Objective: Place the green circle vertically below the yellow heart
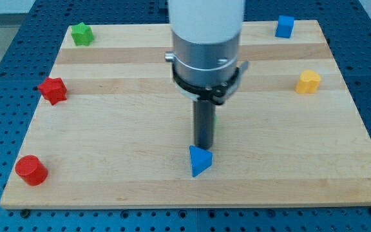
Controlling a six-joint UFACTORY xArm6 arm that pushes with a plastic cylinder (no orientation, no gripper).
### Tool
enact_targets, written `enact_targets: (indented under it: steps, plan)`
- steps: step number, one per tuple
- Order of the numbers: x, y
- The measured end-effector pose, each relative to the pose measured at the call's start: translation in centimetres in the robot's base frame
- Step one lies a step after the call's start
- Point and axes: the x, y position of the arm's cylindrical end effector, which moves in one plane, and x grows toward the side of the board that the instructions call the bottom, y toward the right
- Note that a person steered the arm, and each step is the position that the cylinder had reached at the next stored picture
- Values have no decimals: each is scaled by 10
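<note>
My tip (203,147) rests on the board near its middle, just above the blue triangle (199,161). A thin green sliver (214,122) shows at the rod's right edge. It is likely the green circle, mostly hidden behind the rod. The yellow heart (308,82) sits at the view's right, well to the right of my tip and higher up. The arm's white and grey body covers the board's top middle.
A green star (81,33) sits at the top left and a blue cube (285,26) at the top right. A red star (53,89) is at the left and a red cylinder (31,170) at the bottom left. The wooden board (108,148) lies on a blue perforated table.
</note>
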Motion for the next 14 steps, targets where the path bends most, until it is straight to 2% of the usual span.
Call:
enact_targets:
  steps: [2,3,6,7,8,9,10,11,12,13,14]
  plan:
    - [41,1]
    - [30,0]
    - [-16,-70]
    - [-53,-63]
    - [-64,-23]
    - [-57,37]
    - [-33,86]
    - [-33,97]
    - [-54,76]
    - [-55,44]
    - [-30,40]
